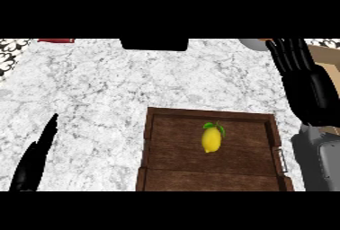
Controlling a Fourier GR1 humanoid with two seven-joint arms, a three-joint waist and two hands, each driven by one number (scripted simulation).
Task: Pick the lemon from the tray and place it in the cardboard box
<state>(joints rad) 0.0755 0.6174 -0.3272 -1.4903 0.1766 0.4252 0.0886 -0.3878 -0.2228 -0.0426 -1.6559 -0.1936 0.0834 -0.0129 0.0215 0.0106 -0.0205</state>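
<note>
One lemon (pixel 211 139) lies on the wooden tray (pixel 169 155), a little toward the tray's far side from its middle, its leafy stem pointing to the far rim — untouched, with no hand on it. So the task looks barely begun: the pick is not yet made, and the carry and the placing are both left.

The right hand (pixel 295 58) hangs over the worktop's far right corner, fingers straight and released, holding nothing; its grey forearm runs down along the tray's right rim. Behind it a tan strip at the worktop's right edge is probably the cardboard box (pixel 327 56), though most of it is hidden by the arm and cut off by the view. The left hand (pixel 33 161) rests near the worktop's near left edge, fingers straight, also unclenched and empty.

For room: the marble worktop (pixel 86 99) lies bare between the tray's far rim and the far edge, and the tray floor around the lemon is free on every side — I judge the raised rim the only thing to clear on the way to the box.
</note>
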